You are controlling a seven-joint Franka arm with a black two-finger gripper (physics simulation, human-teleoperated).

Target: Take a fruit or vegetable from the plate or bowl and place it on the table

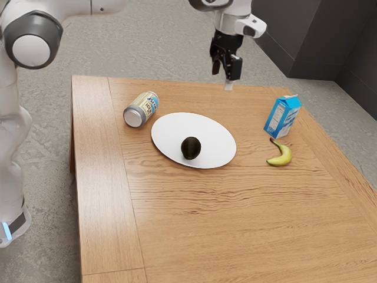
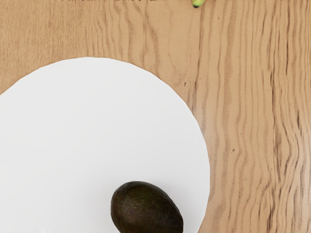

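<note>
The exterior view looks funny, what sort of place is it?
Probably a room set up for a robot to practise in: a white robot arm stands by a wooden table, which holds a plate and a banana.

Lettering on can (image 1: 141,110) and blue carton (image 1: 283,117): too small to read.

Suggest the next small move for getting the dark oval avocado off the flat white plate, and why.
I'd probably centre the white arm over the avocado before lowering: the avocado rests on the plate, partly cut off by the wrist view's lower edge, and the exterior view shows the arm high above the table.
</note>
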